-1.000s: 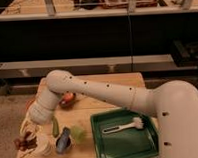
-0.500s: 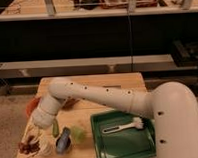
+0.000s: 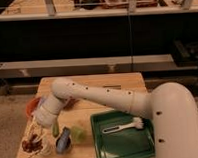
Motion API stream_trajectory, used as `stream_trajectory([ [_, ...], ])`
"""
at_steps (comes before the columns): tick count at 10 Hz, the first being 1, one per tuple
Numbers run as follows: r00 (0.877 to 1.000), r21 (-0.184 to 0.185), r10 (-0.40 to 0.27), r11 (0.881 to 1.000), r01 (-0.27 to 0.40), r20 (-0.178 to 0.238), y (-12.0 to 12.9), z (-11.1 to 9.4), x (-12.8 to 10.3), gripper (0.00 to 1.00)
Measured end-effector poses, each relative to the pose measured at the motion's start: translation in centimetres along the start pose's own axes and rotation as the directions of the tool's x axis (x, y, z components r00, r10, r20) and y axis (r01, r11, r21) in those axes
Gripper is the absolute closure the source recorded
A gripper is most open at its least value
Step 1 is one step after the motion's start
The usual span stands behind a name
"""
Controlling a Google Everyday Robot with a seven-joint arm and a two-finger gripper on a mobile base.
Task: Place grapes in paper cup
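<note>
The grapes [image 3: 30, 144] are a dark reddish bunch at the table's front left corner. My gripper [image 3: 33, 133] slants down from the white arm and sits right over the grapes, touching or nearly touching them. A small cream-white round shape just right of the grapes looks like the paper cup [image 3: 46, 148], partly hidden behind the gripper.
An orange bowl [image 3: 33, 104] stands behind the wrist. A green oblong item [image 3: 55, 128], a blue-grey object [image 3: 63, 143] and a pale green cup [image 3: 79, 134] lie to the right. A green tray [image 3: 141, 146] holds a white brush [image 3: 122, 126]. The table's front edge is close.
The arm has moved down a little, with the gripper already over the grapes at the front left corner.
</note>
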Motion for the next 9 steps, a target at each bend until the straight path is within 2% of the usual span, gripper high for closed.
stream_trajectory([
  [1,1.0,0.001,0.007,1.0,-0.007,-0.002,0.2,-0.2,0.3,0.98],
  [2,1.0,0.004,0.014,1.0,-0.014,-0.004,0.3,-0.4,0.6,0.9],
  [7,0.999,0.017,0.039,0.999,-0.039,-0.009,0.0,-1.2,1.9,0.38],
  [9,0.999,0.019,0.038,0.999,-0.037,-0.007,-0.2,-1.3,2.0,0.22],
])
